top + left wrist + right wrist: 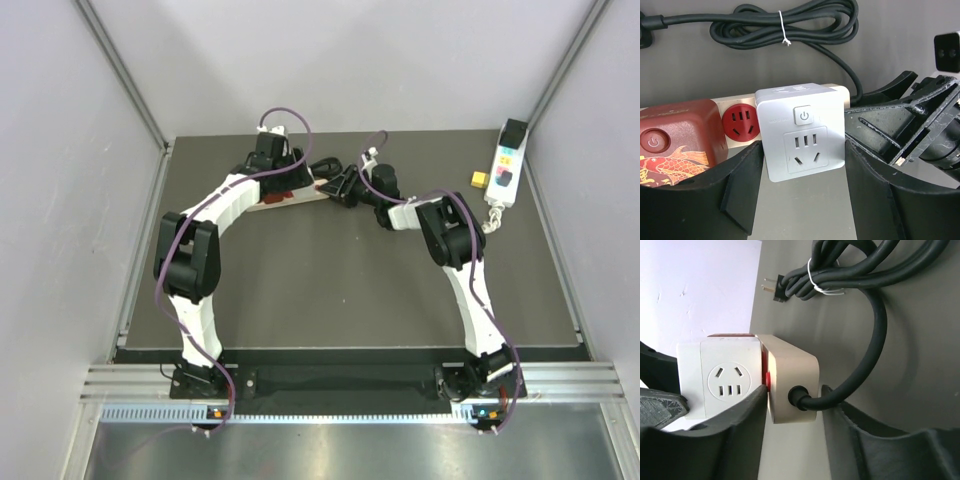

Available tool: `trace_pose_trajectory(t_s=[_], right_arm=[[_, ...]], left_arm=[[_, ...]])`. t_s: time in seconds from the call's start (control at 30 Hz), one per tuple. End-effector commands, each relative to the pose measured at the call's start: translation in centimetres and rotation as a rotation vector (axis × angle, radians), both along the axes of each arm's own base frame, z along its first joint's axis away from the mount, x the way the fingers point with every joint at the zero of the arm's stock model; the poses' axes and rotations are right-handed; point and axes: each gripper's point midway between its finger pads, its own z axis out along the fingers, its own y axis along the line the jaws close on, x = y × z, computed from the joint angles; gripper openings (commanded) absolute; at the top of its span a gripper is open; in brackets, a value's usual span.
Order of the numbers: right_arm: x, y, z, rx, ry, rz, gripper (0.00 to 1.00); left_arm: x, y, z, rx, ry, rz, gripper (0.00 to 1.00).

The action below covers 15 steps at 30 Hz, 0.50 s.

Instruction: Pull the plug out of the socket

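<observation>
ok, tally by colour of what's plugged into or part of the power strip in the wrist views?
White cube adapter: 1
Dark red cube adapter with a fish print: 1
Beige power strip body with red sockets: 1
Black coiled cable tied with a white twist tie: 1
Total: 4

Inventory, placed relative to the power strip [285,197]:

- Power strip, cream body with red sockets: 1, on the bench [340,290].
- Cube adapters plugged on top of it: 2, one white [801,131] and one dark red with fish print [677,137].
- Black cable, coiled and tied, behind the strip: 1 [785,25].
- Bare plug at the cable's end: 1 [774,290].
- Robot arms: 2, each with 1 gripper: left [802,195], right [792,435].
- Second power strip, white, far right of the strip: 1 [503,175].
- Small yellow block beside that second strip: 1 [480,179].
</observation>
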Motion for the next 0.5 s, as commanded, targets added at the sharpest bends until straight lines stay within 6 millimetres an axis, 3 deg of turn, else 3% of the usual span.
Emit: trace_pose_trajectory(t_s=[0.0,0.13,0.23,0.47], right_arm=[[1.2,0.5,0.7,0.010,-0.050,-0.026,0.42],[1.4,0.5,0.4,0.001,-0.041,-0.038,0.22],[1.6,0.4,-0.2,-0.035,-0.029,-0.057,0.00],[1.4,0.4,-1.9,-0.229,0.013,-0.115,0.00]], left_arm=[[0.9,-1.9,9.7,-0.135,-0.238,-0.048,0.00],[0.6,-1.9,9.3,-0.136,-0.228,-0.045,0.00],[0.5,-1.9,9.6,-0.148,-0.230,-0.043,0.00],[0.0,-3.3,10.9,-0.230,-0.266,-0.067,0.00]])
